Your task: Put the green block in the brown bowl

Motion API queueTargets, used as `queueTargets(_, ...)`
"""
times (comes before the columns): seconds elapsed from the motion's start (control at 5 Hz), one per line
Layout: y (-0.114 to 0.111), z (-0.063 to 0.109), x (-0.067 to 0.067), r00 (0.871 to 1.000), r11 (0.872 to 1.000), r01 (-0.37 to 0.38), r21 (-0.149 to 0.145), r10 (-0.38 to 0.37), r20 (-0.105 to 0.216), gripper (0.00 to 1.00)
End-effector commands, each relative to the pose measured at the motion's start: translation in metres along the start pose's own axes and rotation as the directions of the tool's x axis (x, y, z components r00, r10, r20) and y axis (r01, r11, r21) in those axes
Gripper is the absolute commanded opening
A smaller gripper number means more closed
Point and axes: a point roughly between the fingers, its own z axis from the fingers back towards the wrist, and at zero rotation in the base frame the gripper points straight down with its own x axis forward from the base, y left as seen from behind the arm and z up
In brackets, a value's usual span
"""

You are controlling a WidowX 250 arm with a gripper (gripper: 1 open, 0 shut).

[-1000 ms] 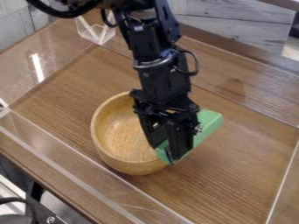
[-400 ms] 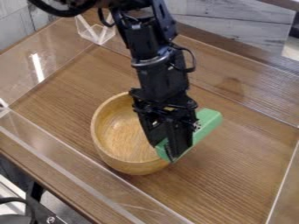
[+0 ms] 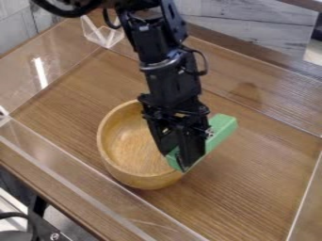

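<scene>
The hand and the green block have moved only slightly since the earlier frame: the hand (image 3: 186, 160) hangs in nearly the same spot over the right rim of the brown bowl (image 3: 132, 141), pointing steeply down. Its fingers are clamped on the green block (image 3: 221, 132), which tilts against the outside of the bowl's right edge, its upper end raised above the wooden bench (image 3: 265, 104).

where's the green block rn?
In the camera view, the green block sits right of centre, tilted against the outer right side of the brown bowl, with the gripper shut on its lower end; it is not inside the bowl.
</scene>
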Motion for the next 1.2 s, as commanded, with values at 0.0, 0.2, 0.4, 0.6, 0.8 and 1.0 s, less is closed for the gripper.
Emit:
queueTargets(0.0,0.0019,0.0114,0.0105,0.999,1.0,0.007,0.009,-0.007,0.051,0.0)
queueTargets(0.2,0.0026,0.0114,0.0109,0.999,1.0,0.007,0.004,-0.007,0.053,0.0)
queueTargets(0.4,0.003,0.0113,0.0114,0.998,1.0,0.007,-0.001,-0.007,0.054,0.0)
queueTargets(0.6,0.0032,0.0114,0.0119,0.998,1.0,0.007,-0.006,-0.006,0.056,0.0)
queueTargets(0.8,0.0034,0.0115,0.0123,0.998,1.0,0.007,-0.011,-0.006,0.057,0.0)
queueTargets(1.0,0.0036,0.0116,0.0129,0.998,1.0,0.007,-0.017,-0.006,0.059,0.0)
